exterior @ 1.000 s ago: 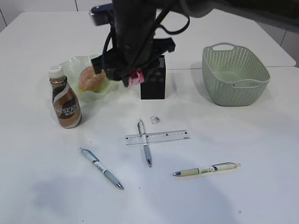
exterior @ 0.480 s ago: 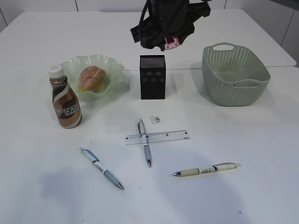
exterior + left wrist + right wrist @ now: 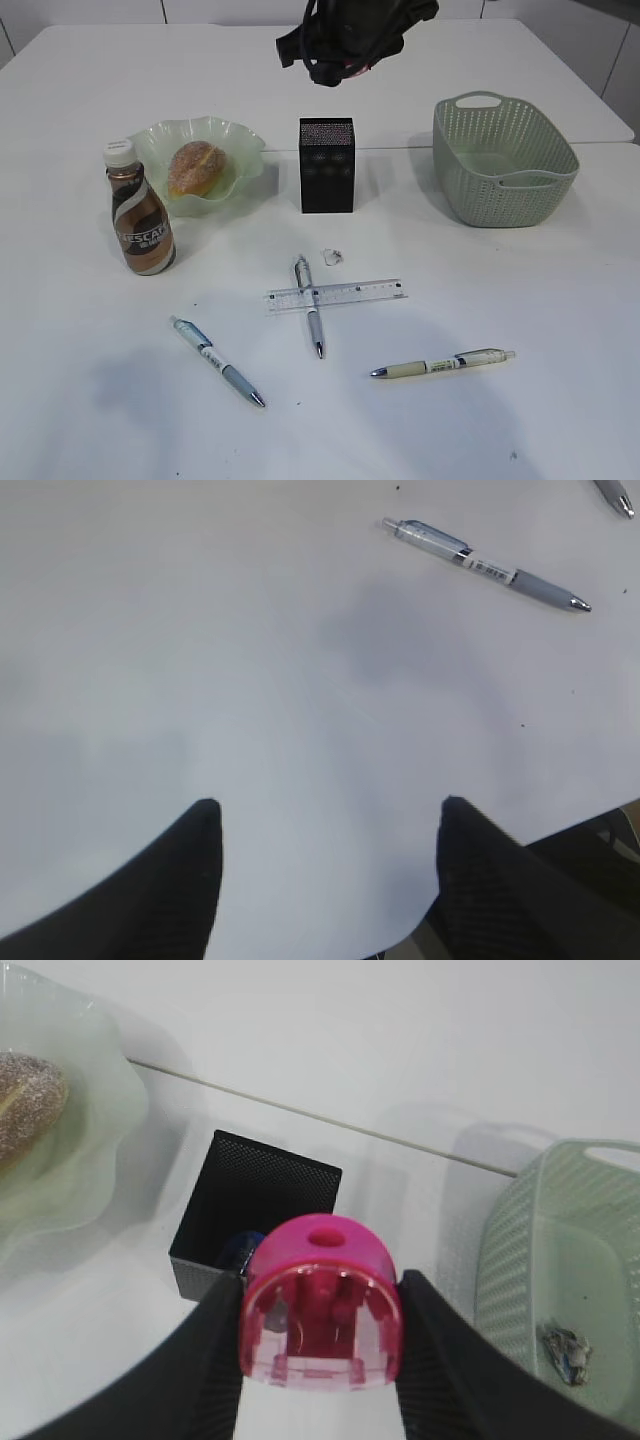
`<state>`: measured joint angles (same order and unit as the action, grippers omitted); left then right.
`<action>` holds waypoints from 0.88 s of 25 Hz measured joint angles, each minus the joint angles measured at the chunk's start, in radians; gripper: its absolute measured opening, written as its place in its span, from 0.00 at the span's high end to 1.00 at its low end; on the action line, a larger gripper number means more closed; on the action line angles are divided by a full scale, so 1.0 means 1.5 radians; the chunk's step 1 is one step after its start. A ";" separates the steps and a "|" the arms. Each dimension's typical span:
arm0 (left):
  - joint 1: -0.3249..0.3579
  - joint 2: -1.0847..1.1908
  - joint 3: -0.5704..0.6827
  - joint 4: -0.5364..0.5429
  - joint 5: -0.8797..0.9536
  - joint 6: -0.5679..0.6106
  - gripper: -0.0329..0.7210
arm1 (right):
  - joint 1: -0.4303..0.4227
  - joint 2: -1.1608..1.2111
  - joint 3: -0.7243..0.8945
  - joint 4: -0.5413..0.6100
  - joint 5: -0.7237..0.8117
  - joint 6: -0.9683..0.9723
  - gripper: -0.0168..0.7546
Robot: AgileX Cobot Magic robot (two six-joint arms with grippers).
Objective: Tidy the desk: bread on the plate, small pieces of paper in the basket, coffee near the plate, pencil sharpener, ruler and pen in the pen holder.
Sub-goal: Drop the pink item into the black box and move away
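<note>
One second on, my right gripper (image 3: 320,1360), clamped on the pink pencil sharpener (image 3: 320,1310), has lifted above the pen holder (image 3: 327,165), ready to drop; left gripper (image 3: 325,825) hangs apart.

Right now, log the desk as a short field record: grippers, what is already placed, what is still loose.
right gripper: shut on pink sharpener, held above the pen holder
left gripper: open, empty, over bare desk
bread: in the plate
coffee: upright beside the plate
basket: one paper wad inside
loose paper: one small wad above the ruler
ruler: lying across one pen
other pens: two, left and right
</note>
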<state>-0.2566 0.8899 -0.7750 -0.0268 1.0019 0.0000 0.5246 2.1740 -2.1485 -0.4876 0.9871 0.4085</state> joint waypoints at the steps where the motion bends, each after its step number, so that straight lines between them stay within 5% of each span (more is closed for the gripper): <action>1: 0.000 0.009 -0.006 0.000 0.000 0.000 0.33 | -0.001 0.004 0.000 -0.003 -0.008 0.000 0.54; 22: 0.000 0.161 -0.206 0.001 -0.053 0.000 0.33 | -0.054 0.136 0.000 0.023 -0.255 -0.001 0.54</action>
<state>-0.2566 1.1309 -1.0843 -0.0251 0.9223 0.0000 0.4431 2.3775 -2.1485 -0.4532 0.6041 0.4064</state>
